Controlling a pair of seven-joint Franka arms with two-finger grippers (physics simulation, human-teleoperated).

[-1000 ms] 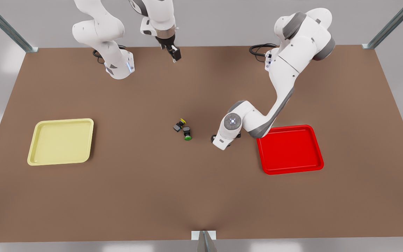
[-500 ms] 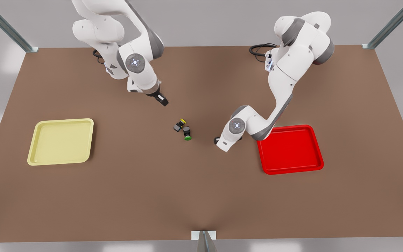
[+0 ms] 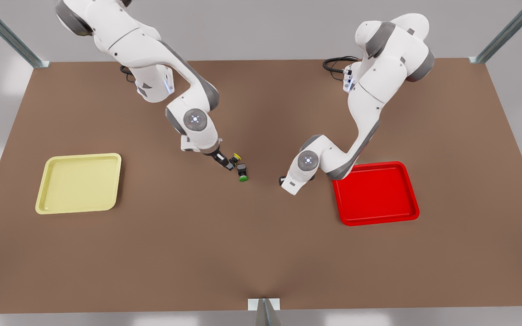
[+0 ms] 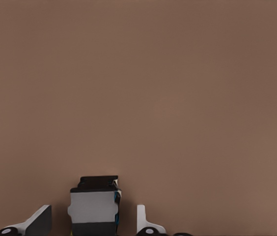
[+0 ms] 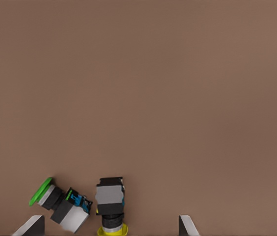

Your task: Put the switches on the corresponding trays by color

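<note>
Right gripper (image 3: pixel 227 164) has swung down from the bench's far side to the yellow switch (image 3: pixel 234 160) mid-bench, jaws spread astride it, green switch (image 3: pixel 242 172) adjacent. Left gripper (image 3: pixel 282 180) straddles another switch (image 4: pixel 95 206), unclenched, beside the red tray (image 3: pixel 375 221). Both grasps look imminent.

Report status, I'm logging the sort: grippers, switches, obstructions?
Right gripper open, straddling yellow-capped black push-button switch. Left gripper open around grey-bodied switch, cap hidden. Green-capped switch crowds the yellow one.

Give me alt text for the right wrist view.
Open right gripper straddles the yellow switch lying on the brown table, one fingertip either side, not touching. The green switch lies beside it, cap pointing away.
</note>
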